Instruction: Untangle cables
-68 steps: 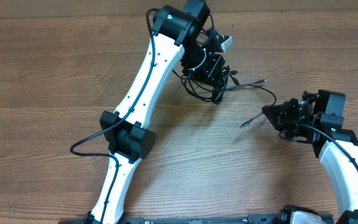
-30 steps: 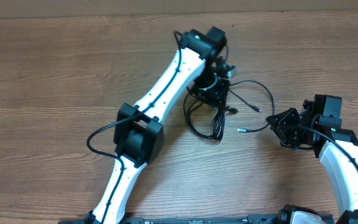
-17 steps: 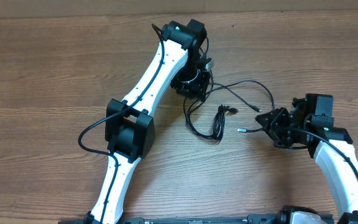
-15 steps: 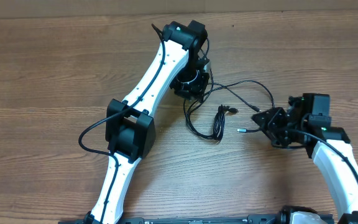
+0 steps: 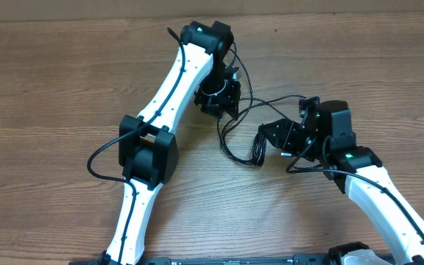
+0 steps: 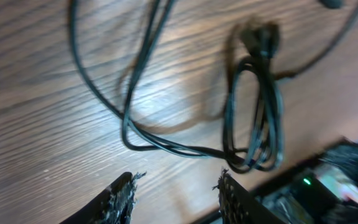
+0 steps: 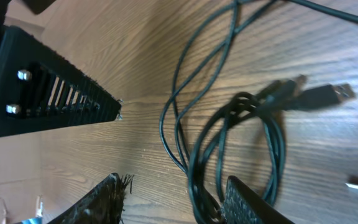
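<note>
The cables lie loose on the wooden table between my two arms: a small coil with plugs, and long strands looping to its left. In the left wrist view the coil and a long loop lie ahead of my left gripper, which is open and holds nothing. My right gripper is open too, low over the coil. Strands pass between its fingertips, close to the right fingertip. Two plugs point right. From overhead the left gripper hangs above the tangle and the right gripper is at the coil.
The left arm's black elbow joint and its thick wire loop sit left of the cables. The right arm comes in from the lower right. The left gripper's black body shows in the right wrist view.
Both grippers have opened and let the cables go onto the table. The left gripper moved down and left. The right gripper moved left onto the coil.
</note>
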`<state>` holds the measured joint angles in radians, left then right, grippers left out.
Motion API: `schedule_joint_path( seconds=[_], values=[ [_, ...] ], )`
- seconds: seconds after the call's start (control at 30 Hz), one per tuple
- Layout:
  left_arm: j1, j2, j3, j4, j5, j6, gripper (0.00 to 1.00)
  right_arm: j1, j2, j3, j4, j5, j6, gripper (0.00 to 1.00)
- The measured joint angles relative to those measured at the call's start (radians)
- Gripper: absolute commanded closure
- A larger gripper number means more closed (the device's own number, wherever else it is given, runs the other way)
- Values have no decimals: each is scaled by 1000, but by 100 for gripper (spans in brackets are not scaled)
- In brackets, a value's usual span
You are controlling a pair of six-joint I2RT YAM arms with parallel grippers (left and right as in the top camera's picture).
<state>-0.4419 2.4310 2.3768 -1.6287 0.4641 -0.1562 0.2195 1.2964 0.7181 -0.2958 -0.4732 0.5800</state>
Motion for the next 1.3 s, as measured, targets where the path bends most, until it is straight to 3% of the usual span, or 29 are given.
schedule_joint_path(
  seconds=[0.2,0.3,0.67,0.93,1.3],
  values=[
    [6,0,-74,3,105,59,63,38,82,0,47,26,4,52],
    [5,0,-129,10,128,74,66,38,137,0,53,33,25,68],
    [-10,0,-192,18,298,253,64,38,166,0,75,36,72,96],
    [-53,0,-192,28,338,323,57,38,166,0,74,37,114,96],
    [-64,0,-192,39,341,341,63,38,166,0,66,55,185,95]
  ],
)
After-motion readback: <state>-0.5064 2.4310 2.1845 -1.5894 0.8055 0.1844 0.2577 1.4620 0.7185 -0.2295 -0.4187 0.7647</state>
